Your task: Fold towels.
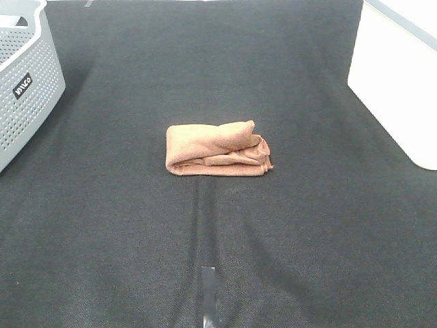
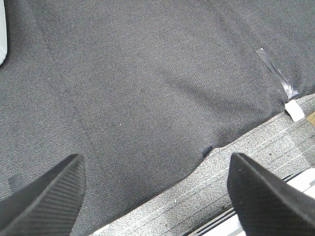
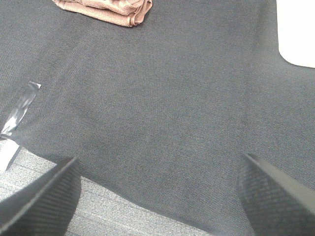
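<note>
Folding apparently complete: towel point(image 1: 217, 149) lies bundled on the black cloth point(image 1: 307, 225), well ahead of the right gripper point(image 3: 157, 196); left gripper point(image 2: 155, 196) likewise wide open, empty; next, perhaps only tidying

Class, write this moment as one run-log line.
towel: folded, mid-mat | left end effector: open, empty | right end effector: open, empty | basket: far left

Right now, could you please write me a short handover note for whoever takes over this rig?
Left tool: open, holding nothing, over bare cloth at the table's near edge.
Right tool: open, holding nothing, well short of the towel.
Towel: mid-table on the black cloth, folded into a compact bundle, layered edges to the right.
Done: folding appears complete.
Left: perhaps tidying the slightly uneven right end; grey basket stands far left.
</note>
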